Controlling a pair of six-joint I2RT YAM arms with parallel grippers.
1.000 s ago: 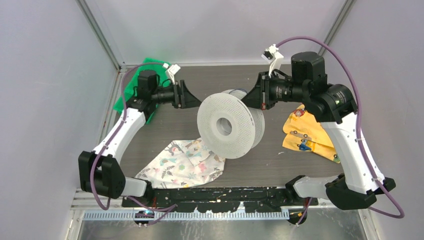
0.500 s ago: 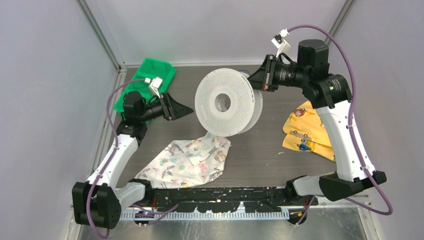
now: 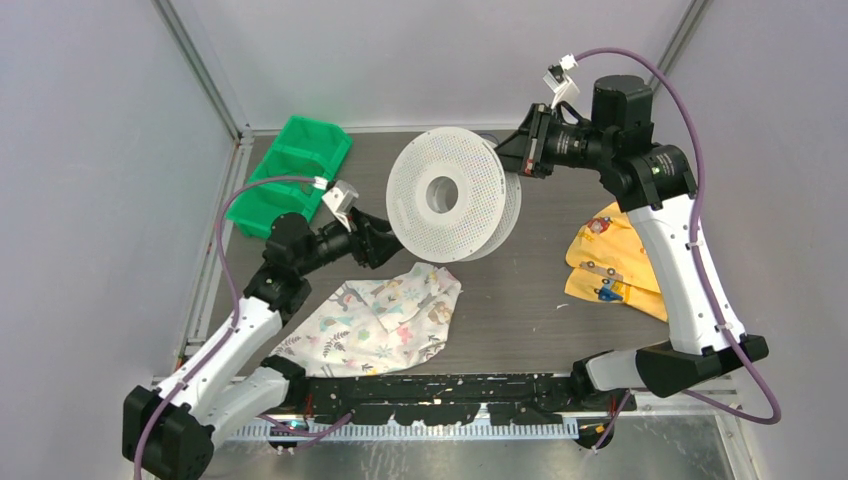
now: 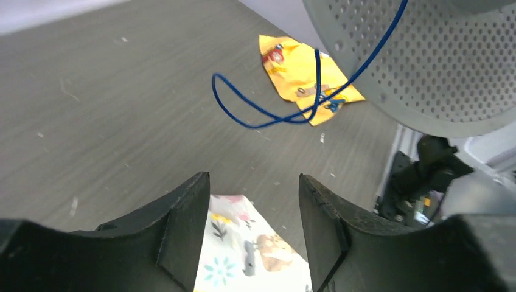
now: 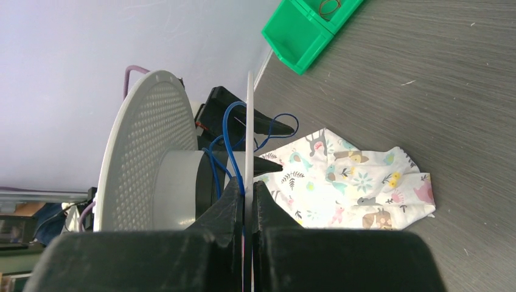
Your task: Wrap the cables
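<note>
Pinching the rim of one disc, the right gripper [image 5: 246,190] has its fingers pressed together on the pale grey spool [image 3: 452,195] and holds it on edge above the table [image 3: 530,300]. Thin blue cable [image 4: 317,79] hangs off the spool in a slack loop just ahead of the left gripper [image 4: 252,177], whose fingers stand apart with nothing between them. Wire this thin may slip past closing fingers, and a hard tug could pivot the spool in its edge-only pinch. Little seems wound on the hub, though that is partly hidden.
</note>
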